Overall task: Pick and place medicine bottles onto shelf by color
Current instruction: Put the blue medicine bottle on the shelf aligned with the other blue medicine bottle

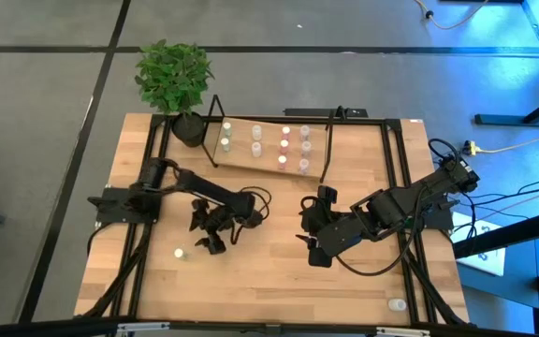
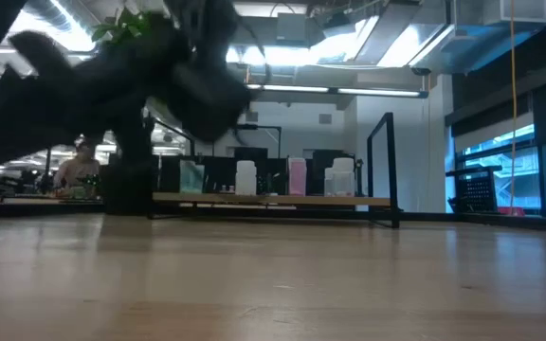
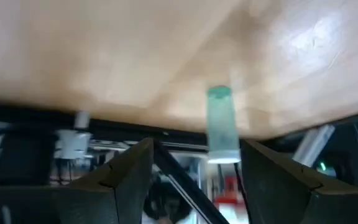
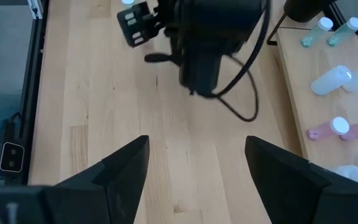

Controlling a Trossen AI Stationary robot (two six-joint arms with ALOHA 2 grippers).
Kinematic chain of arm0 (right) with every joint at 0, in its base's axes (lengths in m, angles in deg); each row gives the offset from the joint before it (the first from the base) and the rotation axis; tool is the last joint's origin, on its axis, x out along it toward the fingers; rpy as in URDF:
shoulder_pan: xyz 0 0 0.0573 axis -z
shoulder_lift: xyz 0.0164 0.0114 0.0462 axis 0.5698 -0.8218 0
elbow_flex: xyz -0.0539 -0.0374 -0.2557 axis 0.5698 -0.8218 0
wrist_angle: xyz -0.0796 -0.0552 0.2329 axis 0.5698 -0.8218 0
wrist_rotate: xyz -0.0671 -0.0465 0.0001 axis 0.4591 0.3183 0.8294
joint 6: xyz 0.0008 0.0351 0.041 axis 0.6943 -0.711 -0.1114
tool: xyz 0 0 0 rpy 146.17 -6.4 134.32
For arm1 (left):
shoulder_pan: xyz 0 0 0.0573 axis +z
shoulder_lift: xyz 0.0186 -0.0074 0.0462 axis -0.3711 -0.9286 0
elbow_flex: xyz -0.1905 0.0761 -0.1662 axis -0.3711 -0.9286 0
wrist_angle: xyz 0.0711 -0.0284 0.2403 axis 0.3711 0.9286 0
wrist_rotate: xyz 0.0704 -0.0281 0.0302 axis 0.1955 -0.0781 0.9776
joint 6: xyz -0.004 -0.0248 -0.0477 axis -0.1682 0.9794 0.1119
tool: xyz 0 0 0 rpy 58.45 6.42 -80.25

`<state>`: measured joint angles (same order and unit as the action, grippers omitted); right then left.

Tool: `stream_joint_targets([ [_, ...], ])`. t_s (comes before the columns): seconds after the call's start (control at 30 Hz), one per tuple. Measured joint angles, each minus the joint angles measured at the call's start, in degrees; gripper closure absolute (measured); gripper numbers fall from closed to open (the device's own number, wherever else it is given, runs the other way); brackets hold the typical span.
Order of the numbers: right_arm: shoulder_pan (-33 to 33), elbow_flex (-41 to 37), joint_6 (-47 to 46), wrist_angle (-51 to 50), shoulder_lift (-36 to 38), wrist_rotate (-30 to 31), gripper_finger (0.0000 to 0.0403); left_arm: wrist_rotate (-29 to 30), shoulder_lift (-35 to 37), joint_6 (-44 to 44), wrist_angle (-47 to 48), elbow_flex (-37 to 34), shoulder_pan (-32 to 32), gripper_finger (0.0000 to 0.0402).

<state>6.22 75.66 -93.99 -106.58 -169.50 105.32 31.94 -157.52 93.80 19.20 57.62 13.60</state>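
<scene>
Your medicine bottles (image 1: 282, 142) mostly stand on the shelf (image 1: 268, 163) at the far side of the tabletop (image 1: 279, 281), sorted in columns: yellow-green ones toward the plant end, white in the middle, pink next, and pale ones at the other end. One yellow-green bottle (image 1: 180, 253) stands alone on the tabletop near the left edge, just beside your left claw (image 1: 211, 245); in the left wrist view that same green-tinted bottle (image 3: 221, 126) shows between the two dark fingers (image 3: 120, 180), apart from both. The left claw is wide and holds nothing. One more pale bottle (image 1: 397, 304) sits by the near right corner of the tabletop, well apart from everything else. Your right claw (image 1: 312, 253) hangs over bare wood right of centre, its fingers (image 4: 114, 171) spread wide with nothing between them; past them you see the left arm and the shelf's green, white and pink bottles. A potted plant (image 1: 174, 80) stands at the far left corner, just beside the shelf's upright end.
</scene>
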Motion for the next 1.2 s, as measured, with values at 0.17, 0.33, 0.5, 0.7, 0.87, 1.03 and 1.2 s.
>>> stream_joint_targets([
  [0.17, 0.00, 0.00, 0.02, 0.01, 0.00, -0.04, 0.0136, 6.63, 8.65, 7.98, -1.10, 0.78, -0.67, 0.0164],
  [0.33, -0.02, 0.00, 0.00, 0.33, 0.00, 0.03, 0.0136, 13.87, 18.75, 20.08, -5.75, 0.80, -3.67, 0.0164],
  [0.5, 0.00, 0.00, 0.02, 0.41, 0.00, -0.01, 0.0136, 16.29, 25.30, 31.76, -7.91, 0.80, -10.95, 0.0164],
  [0.7, 0.00, 0.00, 0.02, 0.43, 0.00, 0.01, 0.0136, 21.02, 26.43, 43.13, -7.68, 0.78, -21.33, 0.0164],
  [0.87, -0.02, 0.00, 0.00, 0.45, 0.00, 0.01, 0.0136, 21.56, 25.89, 52.77, -8.65, -1.22, -27.69, 0.0164],
  [1.03, -0.01, 0.00, 0.00, 0.45, 0.00, -0.01, 0.0136, 21.61, 25.89, 57.32, -12.89, -4.18, -30.14, 0.0164],
  [1.2, -0.01, 0.00, 0.01, 0.45, 0.00, 0.01, 0.0136, 21.92, 25.89, 58.21, -13.51, -4.71, -30.16, 0.0142],
])
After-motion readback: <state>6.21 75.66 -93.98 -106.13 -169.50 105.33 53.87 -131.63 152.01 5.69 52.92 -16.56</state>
